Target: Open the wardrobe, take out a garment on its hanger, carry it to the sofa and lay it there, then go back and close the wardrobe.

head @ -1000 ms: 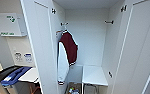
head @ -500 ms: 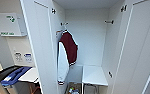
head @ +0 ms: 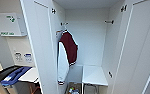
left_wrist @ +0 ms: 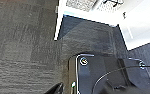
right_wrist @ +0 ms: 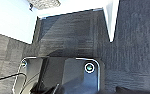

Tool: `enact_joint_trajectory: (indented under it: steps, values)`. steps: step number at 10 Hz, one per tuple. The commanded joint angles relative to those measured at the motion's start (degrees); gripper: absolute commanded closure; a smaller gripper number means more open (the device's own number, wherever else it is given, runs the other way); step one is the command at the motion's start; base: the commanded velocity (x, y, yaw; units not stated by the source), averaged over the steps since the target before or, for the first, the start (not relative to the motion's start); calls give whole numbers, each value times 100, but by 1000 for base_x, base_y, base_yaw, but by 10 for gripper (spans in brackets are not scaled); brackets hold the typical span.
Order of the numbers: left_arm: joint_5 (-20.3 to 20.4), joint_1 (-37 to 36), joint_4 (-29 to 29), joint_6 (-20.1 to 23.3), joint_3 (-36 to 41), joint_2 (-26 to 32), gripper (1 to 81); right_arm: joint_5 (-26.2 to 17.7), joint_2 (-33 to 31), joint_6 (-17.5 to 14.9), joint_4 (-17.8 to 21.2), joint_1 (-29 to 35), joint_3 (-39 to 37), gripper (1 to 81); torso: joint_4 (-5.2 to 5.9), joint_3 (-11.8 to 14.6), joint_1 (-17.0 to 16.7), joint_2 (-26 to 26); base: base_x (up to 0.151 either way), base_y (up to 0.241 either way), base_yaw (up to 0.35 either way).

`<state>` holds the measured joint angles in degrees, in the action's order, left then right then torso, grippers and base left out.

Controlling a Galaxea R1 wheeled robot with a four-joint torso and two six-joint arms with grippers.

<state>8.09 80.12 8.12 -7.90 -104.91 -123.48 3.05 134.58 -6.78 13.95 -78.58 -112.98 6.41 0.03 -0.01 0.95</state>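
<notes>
Looking down from both wrist cameras, the arms hung over dark grey carpet (left_wrist: 23,45), and neither picture let me tell whether the left or the right claw stood wide, narrow or closed on anything; the robot's dark base (right_wrist: 66,75) took up the near part of each view. Past it, the white bottom edges of the wardrobe doors crossed the carpet in both wrist views.

Ahead, in the head view, the wardrobe (head: 88,45) stood open, both white doors swung outward, the left door (head: 38,45) and the right door (head: 138,50) framing a plain white interior. A maroon jacket with white sleeves (head: 67,53) hung at the left side of the interior, just beside the left door's inner edge, its striped cuff low down. A white shelf (head: 94,75) sat low on the right side of the interior, with small items on the floor below that were too blurred to name.

Left of the wardrobe, a white wall cabinet with green lettering (head: 9,25) was mounted on the wall, and below it stood a row of bins with black, blue and white lids.
</notes>
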Motion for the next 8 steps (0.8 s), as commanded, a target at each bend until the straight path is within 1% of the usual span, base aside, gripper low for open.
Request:
enact_joint_trajectory:
  steps: [1,3,5,6,7,8]
  values:
    - [632,-764,-3,-756,463,1473,10,521,-1562,862,117,873,972,10,0,0,1,0,0,0,0]
    - [623,-1334,-3,-932,507,1843,10,513,-2063,1037,117,1329,1095,10,0,0,1,0,0,0,0]
    - [579,-2011,58,-1371,515,2150,10,452,-2459,1213,117,1945,1244,10,0,0,1,0,0,0,0]
    - [553,-2353,58,-1529,498,2326,10,382,-2591,1232,108,2305,1254,10,0,0,1,0,0,0,0]
    - [492,-2749,58,-1583,376,2415,10,154,-2662,1240,108,2639,1209,10,0,-2,1,0,0,0,0]
    - [169,-3240,58,-1644,322,2494,10,-40,-2706,1240,143,2990,1140,10,0,-2,3,-2,0,0,0]
